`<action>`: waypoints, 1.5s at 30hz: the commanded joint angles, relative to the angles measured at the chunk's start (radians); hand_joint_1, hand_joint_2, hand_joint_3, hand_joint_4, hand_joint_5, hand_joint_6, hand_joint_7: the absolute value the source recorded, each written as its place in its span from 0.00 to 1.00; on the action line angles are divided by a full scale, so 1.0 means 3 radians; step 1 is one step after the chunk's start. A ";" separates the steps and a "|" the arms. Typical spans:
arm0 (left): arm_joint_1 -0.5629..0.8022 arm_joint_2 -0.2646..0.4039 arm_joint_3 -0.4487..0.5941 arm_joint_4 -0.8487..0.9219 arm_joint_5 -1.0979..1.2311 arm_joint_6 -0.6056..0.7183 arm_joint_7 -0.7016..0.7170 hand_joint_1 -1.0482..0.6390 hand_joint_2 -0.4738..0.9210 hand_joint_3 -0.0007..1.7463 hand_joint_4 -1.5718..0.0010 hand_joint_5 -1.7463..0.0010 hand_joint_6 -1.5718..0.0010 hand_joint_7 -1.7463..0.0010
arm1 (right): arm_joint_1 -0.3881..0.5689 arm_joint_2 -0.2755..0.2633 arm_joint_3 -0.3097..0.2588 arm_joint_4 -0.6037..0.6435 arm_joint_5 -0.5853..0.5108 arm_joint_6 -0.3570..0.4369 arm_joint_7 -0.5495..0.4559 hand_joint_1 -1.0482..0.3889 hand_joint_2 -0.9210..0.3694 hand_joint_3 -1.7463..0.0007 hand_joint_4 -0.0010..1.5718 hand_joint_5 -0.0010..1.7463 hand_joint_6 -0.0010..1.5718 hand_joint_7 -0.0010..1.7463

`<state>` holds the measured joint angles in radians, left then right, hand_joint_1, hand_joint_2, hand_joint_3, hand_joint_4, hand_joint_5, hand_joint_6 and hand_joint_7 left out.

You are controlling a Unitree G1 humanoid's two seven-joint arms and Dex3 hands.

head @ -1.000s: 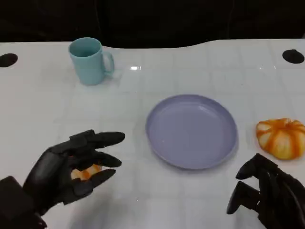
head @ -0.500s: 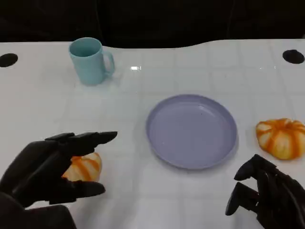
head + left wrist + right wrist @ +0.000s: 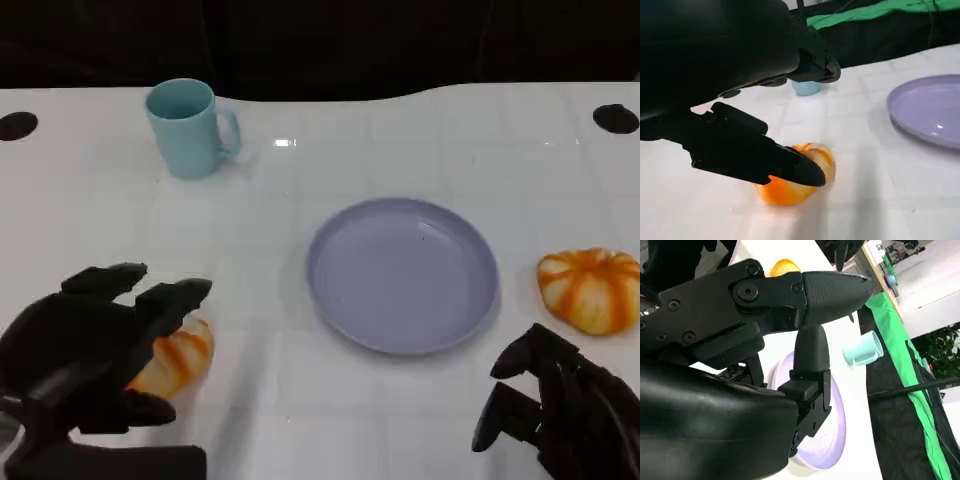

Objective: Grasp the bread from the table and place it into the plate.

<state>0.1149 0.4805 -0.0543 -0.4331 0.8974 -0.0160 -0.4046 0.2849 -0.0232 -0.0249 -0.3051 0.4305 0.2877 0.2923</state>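
My left hand (image 3: pixel 85 345) sits open over the bread (image 3: pixel 175 358), not gripping yet; plate (image 3: pixel 402 273) lies off to its right.

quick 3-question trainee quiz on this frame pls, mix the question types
1. True or false: the round lavender plate holds nothing.
2. Which hand is around the orange-and-white striped bread roll at the near left of the table? A) black left hand B) black right hand
3. Fill in: the light blue handled mug stands at the table's far ____ side.

Key: 1 true; 2 A; 3 left.
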 commanded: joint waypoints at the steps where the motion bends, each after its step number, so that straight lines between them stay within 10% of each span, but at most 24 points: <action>1: -0.0187 0.0118 -0.0175 0.0099 0.0188 0.0110 -0.0221 0.32 0.97 0.00 0.98 0.96 0.89 1.00 | 0.0012 -0.0033 -0.0017 -0.0048 0.0014 -0.0016 0.0004 0.36 0.00 0.76 0.40 1.00 0.29 0.94; 33: -0.1467 -0.0037 -0.1065 0.2553 0.0096 0.0241 0.0244 0.33 0.97 0.00 0.99 1.00 0.97 1.00 | 0.0047 -0.0017 -0.0008 -0.0121 0.0015 0.0034 -0.0015 0.36 0.00 0.75 0.40 1.00 0.28 0.95; 45: -0.1768 -0.0120 -0.1243 0.3427 -0.0200 -0.0138 0.0760 0.36 0.99 0.02 0.90 0.95 0.84 0.96 | 0.0046 -0.0029 -0.0015 -0.0122 0.0012 0.0022 0.0003 0.36 0.00 0.74 0.40 1.00 0.28 0.96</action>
<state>-0.4258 0.4506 -0.4226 0.5429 0.8626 -0.0477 -0.2135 0.2974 -0.0223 -0.0230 -0.3395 0.4288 0.3035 0.2897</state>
